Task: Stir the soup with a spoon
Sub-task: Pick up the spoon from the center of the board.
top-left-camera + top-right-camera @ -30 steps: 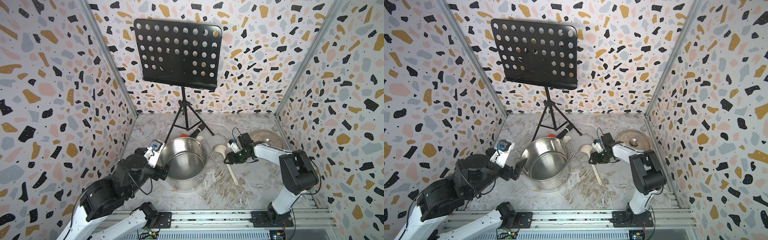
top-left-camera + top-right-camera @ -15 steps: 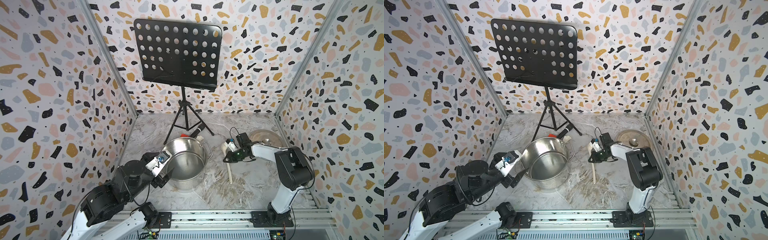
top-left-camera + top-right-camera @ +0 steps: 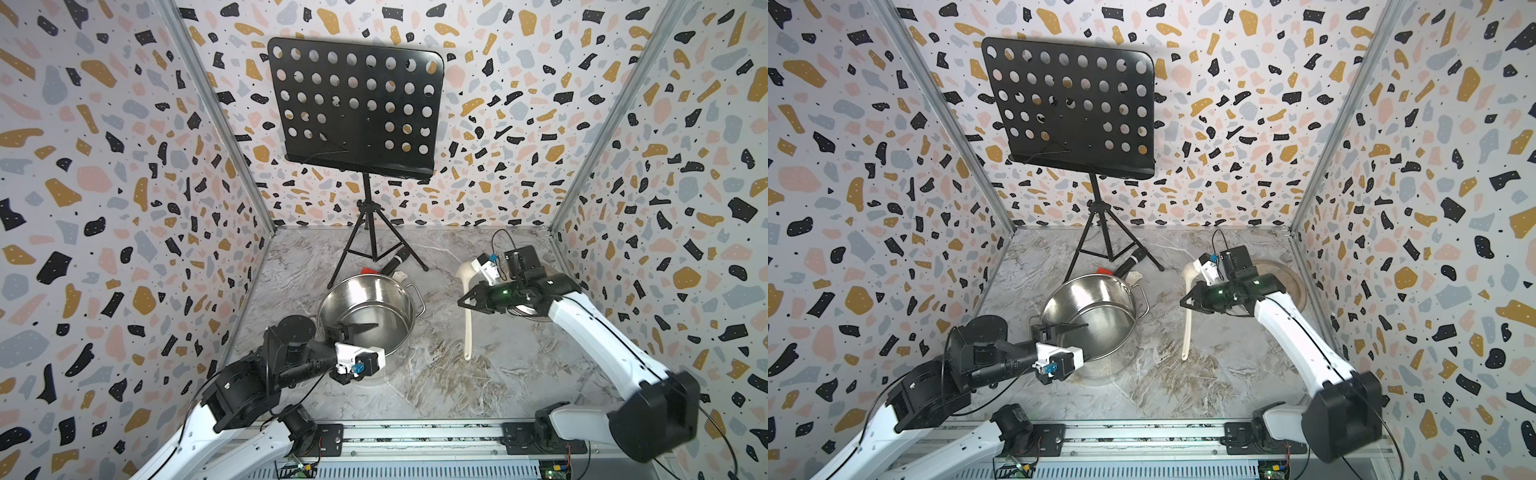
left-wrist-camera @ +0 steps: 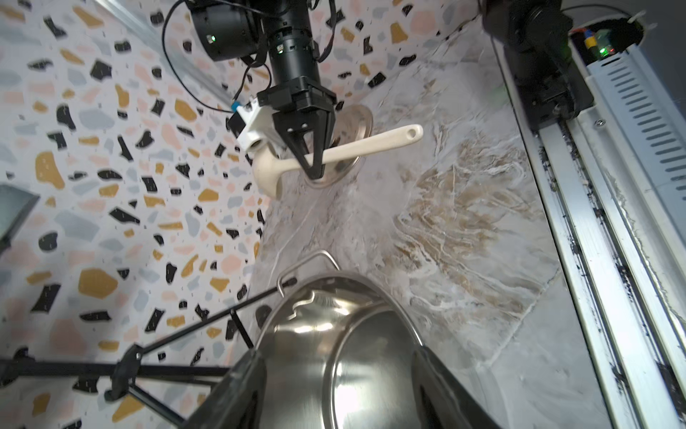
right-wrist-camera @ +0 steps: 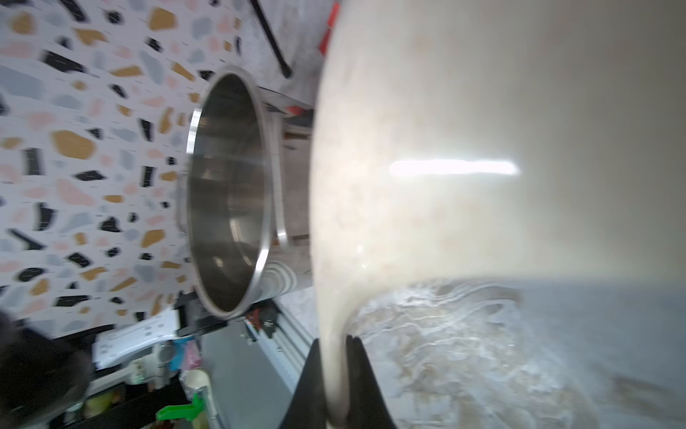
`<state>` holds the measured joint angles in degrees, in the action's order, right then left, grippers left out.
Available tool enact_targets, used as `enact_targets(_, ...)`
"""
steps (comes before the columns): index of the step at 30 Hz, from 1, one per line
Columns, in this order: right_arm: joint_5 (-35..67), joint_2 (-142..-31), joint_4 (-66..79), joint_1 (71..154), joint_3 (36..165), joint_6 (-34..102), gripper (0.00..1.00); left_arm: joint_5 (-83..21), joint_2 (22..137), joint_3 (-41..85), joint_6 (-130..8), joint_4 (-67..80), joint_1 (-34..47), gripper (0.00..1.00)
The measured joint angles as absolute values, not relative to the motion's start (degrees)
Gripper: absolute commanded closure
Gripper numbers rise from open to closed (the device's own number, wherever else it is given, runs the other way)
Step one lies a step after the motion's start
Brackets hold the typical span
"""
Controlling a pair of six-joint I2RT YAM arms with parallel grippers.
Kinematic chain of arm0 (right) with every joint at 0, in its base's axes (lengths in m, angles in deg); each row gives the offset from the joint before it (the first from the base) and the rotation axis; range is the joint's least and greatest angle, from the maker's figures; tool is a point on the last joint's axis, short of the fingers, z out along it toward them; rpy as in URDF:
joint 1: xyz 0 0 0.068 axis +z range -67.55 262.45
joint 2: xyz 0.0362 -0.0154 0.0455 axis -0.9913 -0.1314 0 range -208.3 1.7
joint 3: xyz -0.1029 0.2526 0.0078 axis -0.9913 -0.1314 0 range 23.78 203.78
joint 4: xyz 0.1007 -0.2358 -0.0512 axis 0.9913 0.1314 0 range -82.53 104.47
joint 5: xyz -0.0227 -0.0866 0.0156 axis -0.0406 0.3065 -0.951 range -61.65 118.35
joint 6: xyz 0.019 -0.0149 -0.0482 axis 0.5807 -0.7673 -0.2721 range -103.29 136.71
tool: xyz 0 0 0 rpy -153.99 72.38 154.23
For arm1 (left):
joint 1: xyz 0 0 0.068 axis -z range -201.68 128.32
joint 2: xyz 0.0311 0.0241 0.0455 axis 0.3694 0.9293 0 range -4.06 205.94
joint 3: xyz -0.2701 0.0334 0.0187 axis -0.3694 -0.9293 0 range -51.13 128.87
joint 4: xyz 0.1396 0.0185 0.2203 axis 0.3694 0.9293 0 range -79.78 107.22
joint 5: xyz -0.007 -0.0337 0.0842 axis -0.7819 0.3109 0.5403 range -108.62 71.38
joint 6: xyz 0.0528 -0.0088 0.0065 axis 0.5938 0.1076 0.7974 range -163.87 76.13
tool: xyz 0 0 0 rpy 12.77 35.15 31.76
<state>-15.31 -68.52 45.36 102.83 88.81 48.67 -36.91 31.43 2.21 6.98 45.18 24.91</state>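
Observation:
The soup is a shiny steel pot with nothing visible inside, standing mid-floor. My left gripper sits at its near-left rim, jaws apart above the pot's opening. In the left wrist view both fingers flank the pot's open mouth. The cream-white spoon hangs to the pot's right. My right gripper is shut on its handle just below the bowl. The left wrist view shows that grip.
A black music stand on a tripod rises behind the pot. A black microphone and a red item lie at its feet. A flat steel lid lies under the right arm. Patterned walls close three sides; a rail runs along the front.
My right gripper shut on the spoon's handle and lifted it. My left arm moved from the pot's left side to its near rim, jaws narrowing.

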Motion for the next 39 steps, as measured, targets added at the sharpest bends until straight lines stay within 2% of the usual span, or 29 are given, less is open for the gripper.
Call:
enact_targets(8, -25.10, -58.14, 38.60, 103.44, 83.79, 70.97, 1.00, -40.77, 39.74, 1.99, 18.43, 30.71, 36.65, 0.40)
enact_targets(13, -26.61, -56.04, 36.24, 104.28, 82.54, 79.16, 1.00, -40.34, 47.84, 1.97, 23.22, 22.36, 42.63, 0.40)
enact_targets(18, -26.67, -54.55, 35.21, 105.35, 81.80, 82.73, 1.00, -39.90, 53.57, 1.97, 23.11, 14.31, 45.17, 0.41)
enact_targets(22, -26.32, -53.92, 34.25, 106.00, 80.38, 84.87, 1.00, -39.07, 55.97, 1.97, 21.21, 8.57, 46.81, 0.45)
enact_targets(28, -26.02, -53.85, 33.20, 106.50, 79.85, 86.77, 1.00, -37.58, 57.64, 1.99, 18.47, 4.52, 48.67, 0.69)
enact_targets(39, -24.58, -51.60, 31.80, 106.59, 78.98, 88.96, 1.00, -36.10, 58.62, 2.71, 16.64, 3.74, 48.80, 0.70)
